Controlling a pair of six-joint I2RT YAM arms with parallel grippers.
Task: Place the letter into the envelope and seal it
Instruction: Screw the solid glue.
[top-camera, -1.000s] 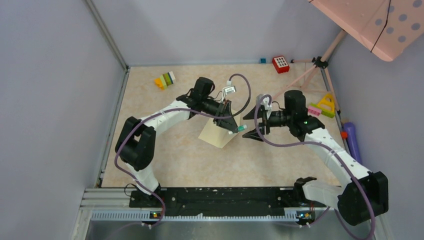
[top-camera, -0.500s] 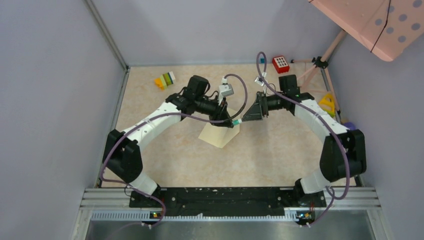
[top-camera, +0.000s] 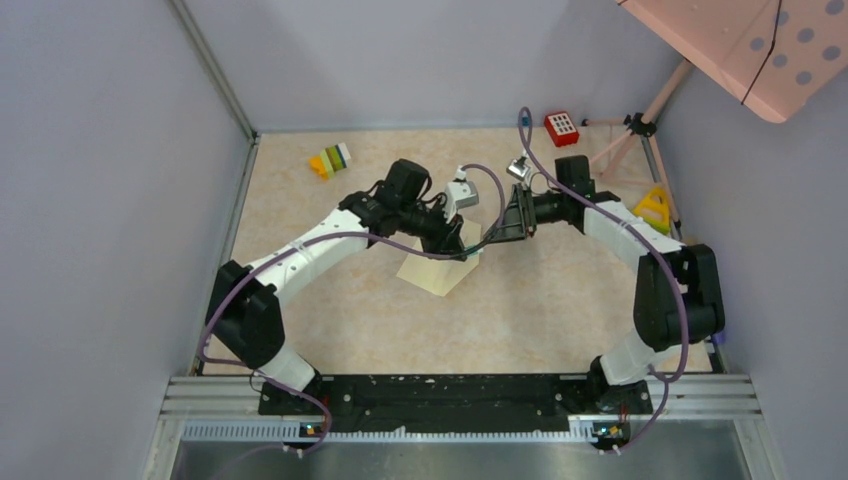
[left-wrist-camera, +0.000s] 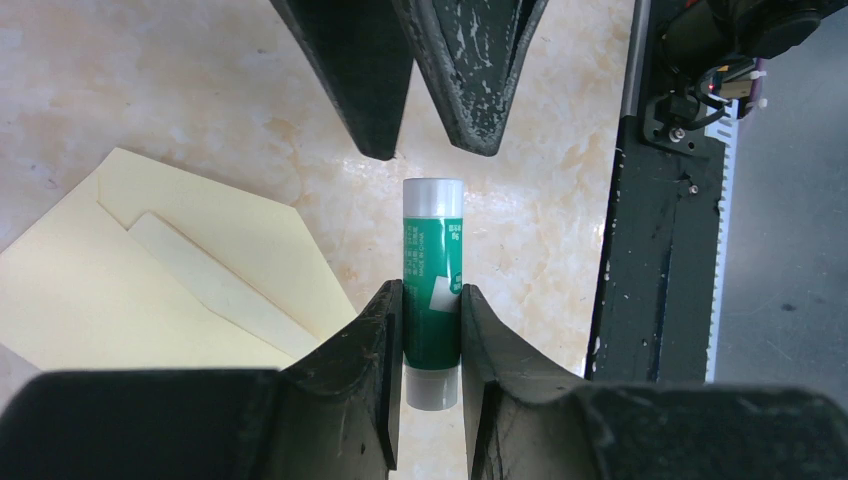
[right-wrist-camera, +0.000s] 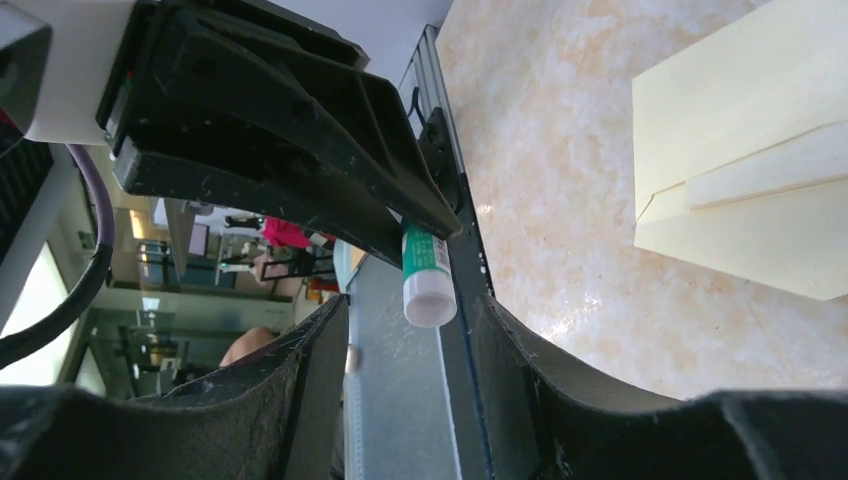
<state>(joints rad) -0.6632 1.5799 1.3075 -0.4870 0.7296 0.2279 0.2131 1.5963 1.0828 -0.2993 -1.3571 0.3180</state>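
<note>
Here, left tool (left-wrist-camera: 430, 292) clamps a green glue stick (left-wrist-camera: 432, 250); right tool (left-wrist-camera: 430, 152) stands apart near its cap.

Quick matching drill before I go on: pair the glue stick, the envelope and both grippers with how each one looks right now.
Things:
1. glue stick
2. envelope
3. left gripper
4. right gripper

States:
A. lying flat on the table, unheld
B. jaws apart, pointed at the stick's cap
C. green body, pale cap
D. shut on the glue stick

Pairs: 1-C, 2-A, 3-D, 4-B
</note>
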